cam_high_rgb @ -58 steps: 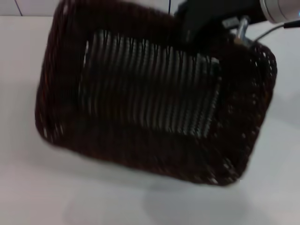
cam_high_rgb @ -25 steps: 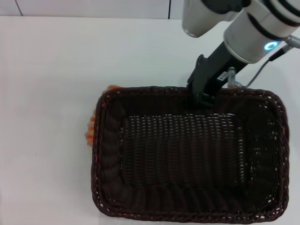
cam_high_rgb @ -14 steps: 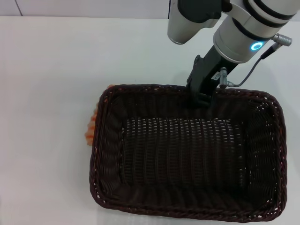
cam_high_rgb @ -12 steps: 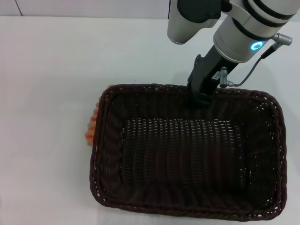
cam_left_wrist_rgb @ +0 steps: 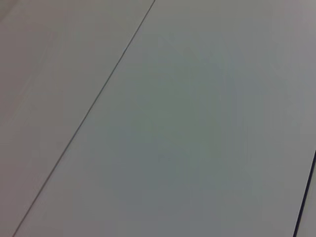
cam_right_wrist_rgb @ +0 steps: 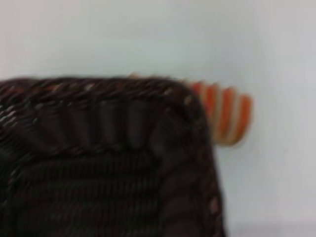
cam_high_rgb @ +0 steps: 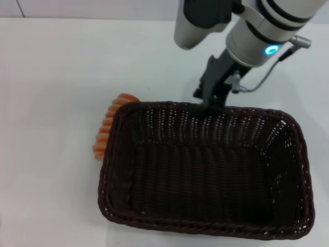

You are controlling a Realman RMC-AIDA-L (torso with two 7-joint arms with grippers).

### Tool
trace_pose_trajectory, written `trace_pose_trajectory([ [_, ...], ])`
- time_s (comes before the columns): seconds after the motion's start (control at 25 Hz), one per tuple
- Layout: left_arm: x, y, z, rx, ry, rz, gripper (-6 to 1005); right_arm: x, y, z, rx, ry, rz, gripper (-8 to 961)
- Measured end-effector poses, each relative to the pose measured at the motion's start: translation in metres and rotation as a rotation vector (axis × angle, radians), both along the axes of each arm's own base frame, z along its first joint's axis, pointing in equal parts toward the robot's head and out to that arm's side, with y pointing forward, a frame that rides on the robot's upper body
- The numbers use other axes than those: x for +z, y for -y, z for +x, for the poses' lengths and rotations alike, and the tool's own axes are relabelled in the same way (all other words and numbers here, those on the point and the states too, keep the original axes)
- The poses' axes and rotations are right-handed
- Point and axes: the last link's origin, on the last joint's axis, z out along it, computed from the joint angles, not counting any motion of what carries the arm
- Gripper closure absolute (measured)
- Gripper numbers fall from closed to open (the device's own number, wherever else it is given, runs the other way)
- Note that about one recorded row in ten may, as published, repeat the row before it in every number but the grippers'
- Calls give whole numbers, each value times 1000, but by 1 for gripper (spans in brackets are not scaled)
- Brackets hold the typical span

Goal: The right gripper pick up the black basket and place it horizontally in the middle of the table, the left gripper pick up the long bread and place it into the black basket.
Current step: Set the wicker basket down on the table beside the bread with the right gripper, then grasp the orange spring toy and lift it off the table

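The black basket [cam_high_rgb: 205,175] sits open side up on the white table [cam_high_rgb: 51,77], its long side running left to right. My right gripper [cam_high_rgb: 211,104] reaches down from the blue-lit arm and is opening at the middle of the basket's far rim. The long bread [cam_high_rgb: 109,128], striped orange and cream, lies on the table against the basket's left end, partly hidden behind the rim. The right wrist view shows the basket's corner [cam_right_wrist_rgb: 123,163] with the long bread [cam_right_wrist_rgb: 224,116] just beyond it. My left gripper is out of view; its wrist camera shows only a plain pale surface.
Bare white tabletop lies to the left of the basket and behind it. A grey cable [cam_high_rgb: 262,77] hangs from the right arm above the basket's far right corner. The basket's near rim reaches almost to the bottom edge of the head view.
Over the earlier frames the basket came down from the air onto the table. In the last half second the right gripper shifted slightly left while the far rim sank toward the table, and more of the bread shows.
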Motion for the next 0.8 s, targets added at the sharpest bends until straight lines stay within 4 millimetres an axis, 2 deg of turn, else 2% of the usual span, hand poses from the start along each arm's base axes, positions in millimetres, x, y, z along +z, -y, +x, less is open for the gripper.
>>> trace_pose_trajectory([
  [0.2,-1,0,0,-1,-2,-4,142,7,-20,-11,39,-140,179,592],
  [0.28,-2,-1,2,-8,-4,-10,142,21,-39,-12,65,-255,339,592],
  [0.4,-3,-3,4,-19,-8,-20,141,32,-48,-9,76,-324,422,593],
  [0.48,-7,-7,8,-44,-6,-48,141,47,-56,1,105,-429,536,593],
  [0.52,-8,-9,10,-55,-3,-58,141,47,-56,1,105,-429,536,593],
  [0.56,-10,-10,12,-67,0,-69,140,58,-59,10,120,-497,627,593],
  [0.6,-12,-12,15,-84,2,-85,140,58,-59,10,120,-497,627,593],
  [0.72,-22,-19,29,-143,-10,-139,140,78,-58,32,170,-648,867,593],
  [0.8,-28,-21,37,-177,-14,-164,140,81,-57,36,184,-673,920,593],
])
